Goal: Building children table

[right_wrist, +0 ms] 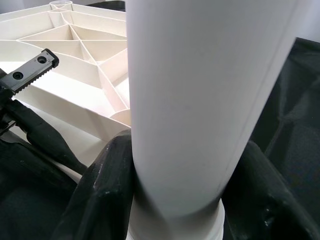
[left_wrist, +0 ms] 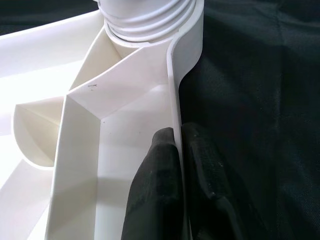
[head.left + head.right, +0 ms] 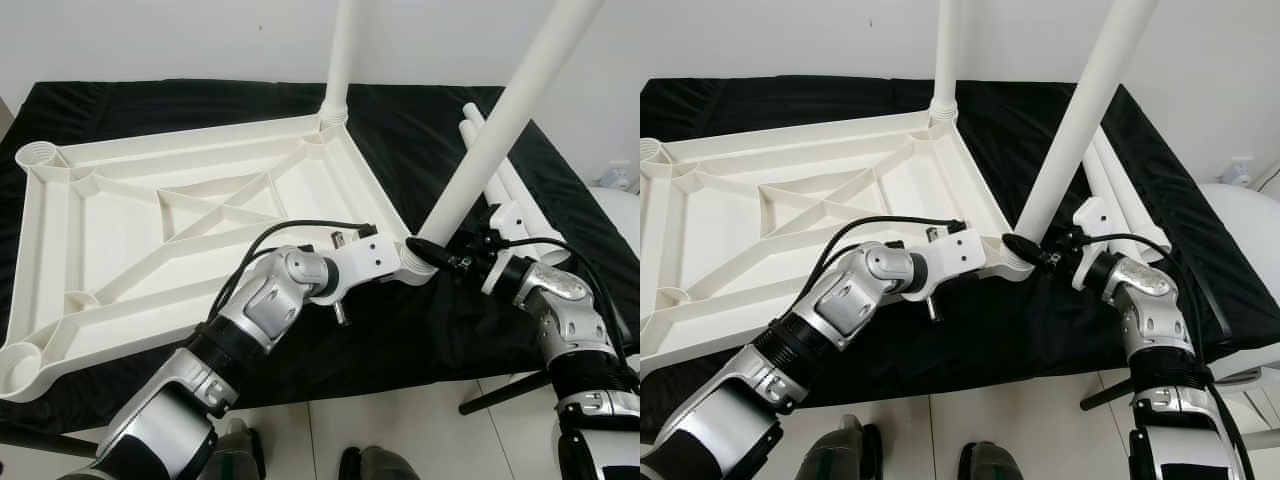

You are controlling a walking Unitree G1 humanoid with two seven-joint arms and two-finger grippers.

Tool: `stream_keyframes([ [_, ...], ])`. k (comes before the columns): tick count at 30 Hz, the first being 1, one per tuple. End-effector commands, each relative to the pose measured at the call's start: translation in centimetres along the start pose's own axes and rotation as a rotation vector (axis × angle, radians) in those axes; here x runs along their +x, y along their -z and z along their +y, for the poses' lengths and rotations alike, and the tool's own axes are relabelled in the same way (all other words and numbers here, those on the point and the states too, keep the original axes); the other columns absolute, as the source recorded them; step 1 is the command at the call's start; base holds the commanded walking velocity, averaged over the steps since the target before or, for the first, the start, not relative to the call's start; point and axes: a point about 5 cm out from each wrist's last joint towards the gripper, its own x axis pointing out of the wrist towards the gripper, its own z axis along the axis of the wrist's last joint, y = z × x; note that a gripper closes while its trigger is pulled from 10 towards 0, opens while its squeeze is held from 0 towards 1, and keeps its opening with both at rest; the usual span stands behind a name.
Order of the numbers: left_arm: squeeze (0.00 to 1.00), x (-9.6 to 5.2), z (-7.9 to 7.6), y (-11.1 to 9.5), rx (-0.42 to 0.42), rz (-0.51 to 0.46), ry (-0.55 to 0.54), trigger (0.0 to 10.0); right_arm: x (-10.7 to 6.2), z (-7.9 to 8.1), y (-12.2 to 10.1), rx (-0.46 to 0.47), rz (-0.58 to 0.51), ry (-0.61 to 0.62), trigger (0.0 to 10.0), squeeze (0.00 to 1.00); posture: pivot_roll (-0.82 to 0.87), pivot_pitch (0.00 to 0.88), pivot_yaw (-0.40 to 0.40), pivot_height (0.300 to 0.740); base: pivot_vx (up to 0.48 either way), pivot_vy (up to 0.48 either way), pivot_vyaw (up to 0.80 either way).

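Right claw (image 3: 432,254) is clamped around the base of a white leg (image 3: 505,127), which leans tilted out of the corner socket directly below its fingers. Just beside it, left claw (image 2: 176,185) pinches the thin rim of the upturned white tabletop (image 3: 130,235), one finger inside the wall, one outside, with the threaded socket (image 2: 150,20) straight ahead. Another leg (image 3: 342,60) stands upright in the far corner. Everything rests on a black cloth (image 3: 420,130); spare legs (image 3: 510,185) lie behind the right claw. White wall behind, pale tiled floor (image 3: 400,430) below.
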Motion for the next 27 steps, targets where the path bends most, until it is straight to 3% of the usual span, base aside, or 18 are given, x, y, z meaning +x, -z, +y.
stream_keyframes([
  [1, 0.00, -0.2, 0.4, -1.3, 0.051, -0.058, -0.010, 10.0, -0.7, -0.7, 0.0, 0.019, -0.008, 0.056, 1.4, 0.00, -0.04, 0.048, -0.041, 0.740, 0.000, 0.000, 0.00],
  [2, 0.00, -0.2, 0.4, -1.3, 0.050, -0.058, -0.010, 10.0, -0.6, -0.5, 0.0, 0.029, -0.013, 0.059, 10.0, 0.00, -0.04, 0.048, -0.041, 0.740, 0.000, 0.000, 0.00],
  [18, 0.00, -0.2, 0.0, -1.2, 0.046, -0.057, -0.001, 10.0, 1.8, 3.0, -0.4, 0.091, -0.122, 0.090, 10.0, 0.00, -0.04, 0.057, -0.044, 0.740, 0.000, 0.000, 0.00],
  [27, 0.00, -0.1, -0.4, -1.2, 0.049, -0.057, 0.009, 10.0, 3.7, 5.1, -1.2, 0.117, -0.179, 0.173, 10.0, 0.00, -0.04, 0.050, -0.048, 0.740, 0.000, 0.000, 0.00],
])
